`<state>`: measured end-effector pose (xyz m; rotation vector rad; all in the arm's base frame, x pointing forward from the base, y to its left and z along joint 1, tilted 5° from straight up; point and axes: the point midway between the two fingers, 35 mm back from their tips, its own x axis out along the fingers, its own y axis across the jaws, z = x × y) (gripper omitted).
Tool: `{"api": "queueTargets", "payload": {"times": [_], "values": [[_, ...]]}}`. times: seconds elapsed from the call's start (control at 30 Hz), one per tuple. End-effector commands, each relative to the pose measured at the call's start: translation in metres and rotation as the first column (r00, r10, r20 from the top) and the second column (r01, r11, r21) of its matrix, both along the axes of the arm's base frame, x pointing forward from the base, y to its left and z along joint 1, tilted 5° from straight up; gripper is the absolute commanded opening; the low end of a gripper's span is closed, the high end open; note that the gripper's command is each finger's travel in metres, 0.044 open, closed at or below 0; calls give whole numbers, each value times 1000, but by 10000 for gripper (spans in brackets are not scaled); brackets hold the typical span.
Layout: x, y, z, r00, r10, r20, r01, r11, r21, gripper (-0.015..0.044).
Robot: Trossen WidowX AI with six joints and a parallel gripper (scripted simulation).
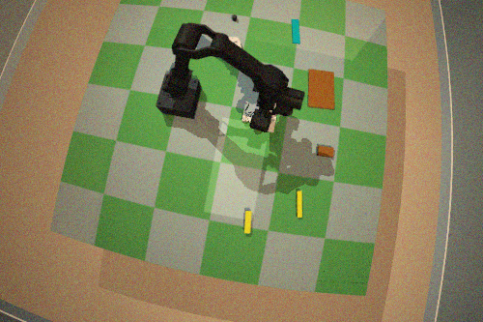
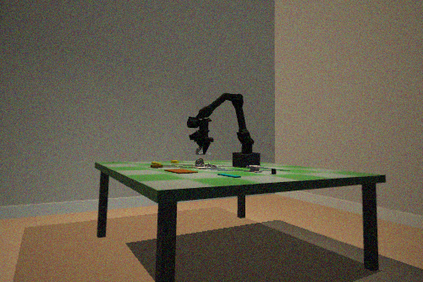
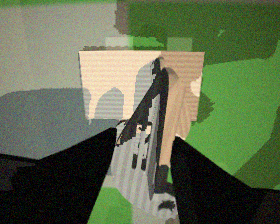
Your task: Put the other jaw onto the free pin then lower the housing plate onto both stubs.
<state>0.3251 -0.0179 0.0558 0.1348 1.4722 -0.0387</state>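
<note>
The gripper [image 2: 202, 152] [image 3: 145, 133] points down, shut on a loose jaw [image 3: 132, 155], a thin piece with a grey striped face and a tan edge. It holds the jaw above the pale base [image 3: 102, 67] [image 1: 272, 125], with a gap below it in the exterior view. In the wrist view the held jaw covers the base's middle. The jaw on its pin is mostly hidden behind it and hard to separate. The free pin and gear teeth cannot be made out. The pale housing plate [image 1: 235, 41] [image 2: 254, 166] lies apart, partly covered by the arm in the top view.
An orange slab [image 1: 321, 89] [image 2: 181, 171], a small orange block [image 1: 326, 151], two yellow bars [image 1: 247, 221] [image 1: 299, 204], a teal strip [image 1: 296, 31] [image 2: 229, 175] and a small black piece [image 1: 234, 17] [image 2: 273, 171] lie around on the checkered table.
</note>
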Motion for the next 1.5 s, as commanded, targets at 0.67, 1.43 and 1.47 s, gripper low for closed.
{"api": "queueTargets", "payload": {"times": [0.67,1.43,1.47], "values": [[-1,0,-2,1000,-2,-9,2,1000,-5,134],[1,37,0,1000,-2,-9,2,1000,-2,134],[1,37,0,1000,-2,-9,2,1000,-2,134]]}}
